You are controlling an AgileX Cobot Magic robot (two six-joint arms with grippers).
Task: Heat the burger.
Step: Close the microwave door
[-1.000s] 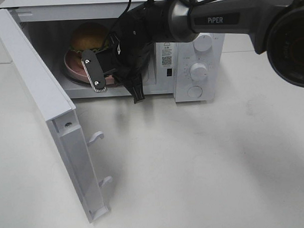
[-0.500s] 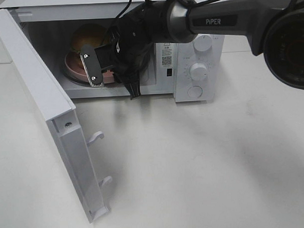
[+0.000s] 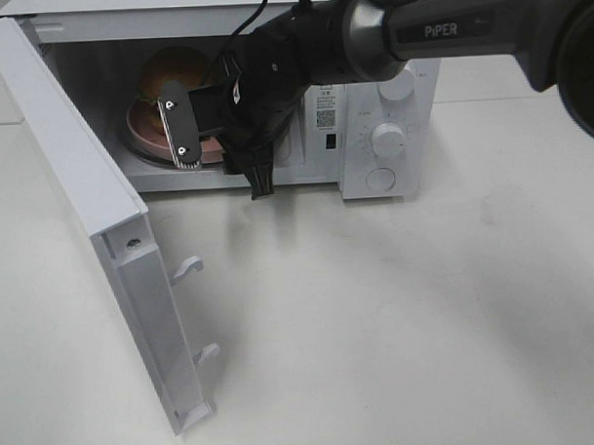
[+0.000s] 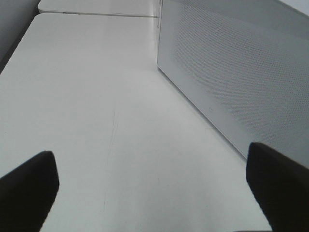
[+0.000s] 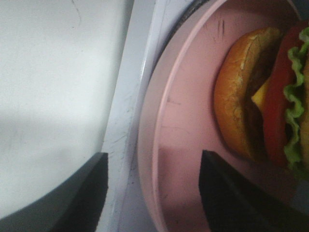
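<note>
1. Right hand (image 5: 153, 164): released, fingers parted across the near rim of the pink plate (image 5: 188, 111), pinching nothing.
2. On that plate, inside the microwave (image 3: 412, 170): the burger (image 5: 260, 96), bun domed, lettuce and a red layer showing at its edge.
3. Blocking the right half of the cavity from the high camera: the black right wrist (image 3: 272, 77).
4. Left of the opening: the door (image 3: 71, 182), swung wide, two latch hooks (image 3: 186, 268) jutting over the tabletop (image 3: 398, 326).
5. Left hand (image 4: 152, 179): released, empty, high above the tabletop beside a white dotted panel (image 4: 231, 72).
</note>
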